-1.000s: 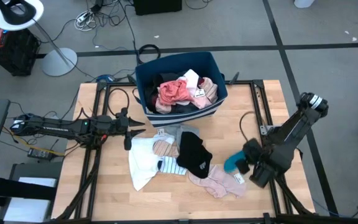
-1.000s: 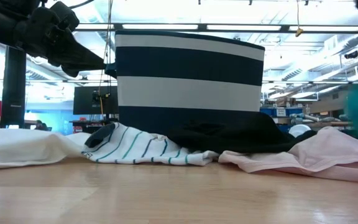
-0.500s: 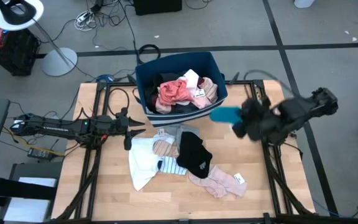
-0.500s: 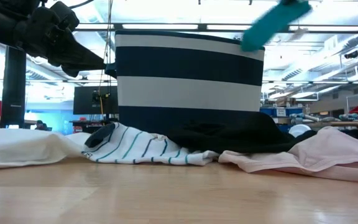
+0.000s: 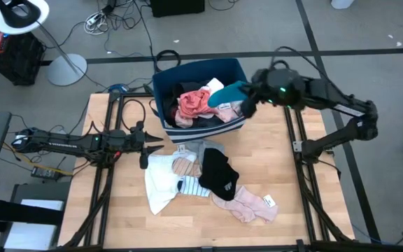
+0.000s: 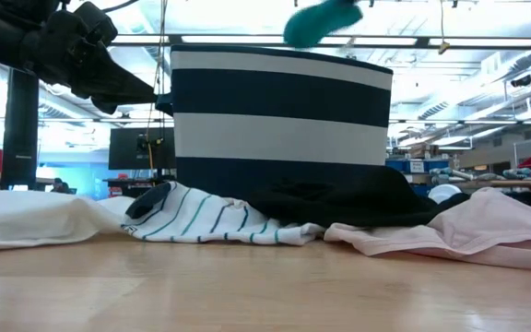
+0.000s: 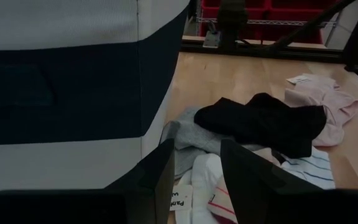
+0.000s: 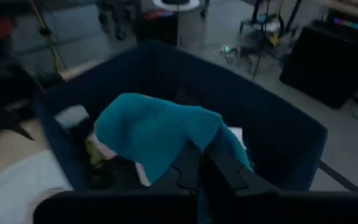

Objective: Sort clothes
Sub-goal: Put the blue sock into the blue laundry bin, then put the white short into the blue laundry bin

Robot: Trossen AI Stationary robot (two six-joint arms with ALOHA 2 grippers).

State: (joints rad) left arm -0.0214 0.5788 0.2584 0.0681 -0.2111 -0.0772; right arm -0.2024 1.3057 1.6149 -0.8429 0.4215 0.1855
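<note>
The right gripper (image 5: pixel 245 102) is clamping a teal garment (image 5: pixel 227 92) and holding it in the air above the bin (image 5: pixel 187 128), over the bin's right-hand half. The garment is showing as a thick, soft knit, bunching into a rounded lump ahead of the fingers and draping down on both sides of them. In the low view it (image 6: pixel 322 20) is hanging clear above the bin's rim, touching nothing below.

Directly beneath the gripper, the bin is holding a heap of pink (image 5: pixel 196 104), white (image 5: pixel 215 87) and dark clothes, reaching near the rim. The bin is navy with white stripes, and its walls are standing upright on all four sides.

Nearer the worktop's (image 5: pixel 299 210) front edge than the right gripper, loose clothes are lying flat in a cluster: a white piece (image 5: pixel 161 180), a striped piece (image 5: pixel 189 186), a black piece (image 5: pixel 219 173) and a pale pink piece (image 5: pixel 247 204). Bare worktop is lying open below and to the right of the right gripper.

The left gripper (image 5: pixel 144 145) is waiting with its fingers apart, holding nothing, well above the worktop at the bin's left front corner, just beside the white piece.
</note>
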